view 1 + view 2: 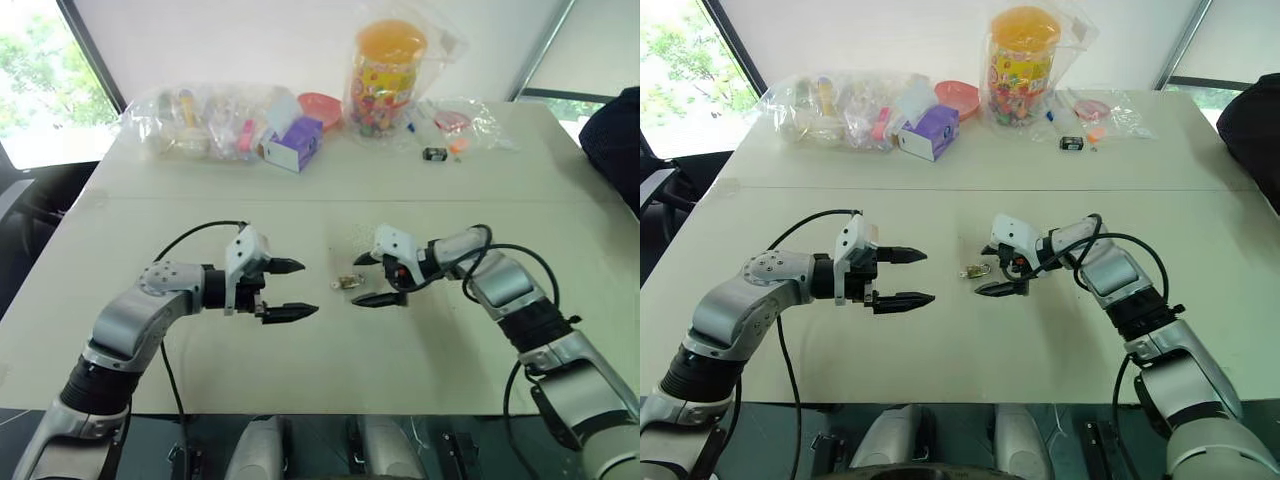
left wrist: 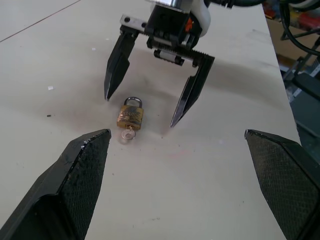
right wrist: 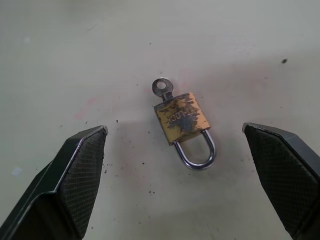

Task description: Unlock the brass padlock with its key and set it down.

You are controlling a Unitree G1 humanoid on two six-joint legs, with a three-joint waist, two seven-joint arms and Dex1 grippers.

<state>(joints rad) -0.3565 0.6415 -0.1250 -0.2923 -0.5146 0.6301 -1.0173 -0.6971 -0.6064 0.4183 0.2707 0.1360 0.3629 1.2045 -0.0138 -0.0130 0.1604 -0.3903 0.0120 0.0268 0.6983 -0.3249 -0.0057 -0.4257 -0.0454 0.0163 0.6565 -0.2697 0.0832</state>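
The brass padlock lies flat on the pale table, between my two grippers. Its silvery shackle looks seated in the body. The key sticks out of the lock's bottom end. My right gripper is open and hovers low over the lock, one finger on either side of it without touching. Facing it from the other side, my left gripper is open too and holds nothing, a short way from the lock's key end.
Clutter lines the table's far edge: clear plastic bags, a purple box, a red bowl, an orange-lidded jar and a small black object. A person's dark sleeve shows at the right edge.
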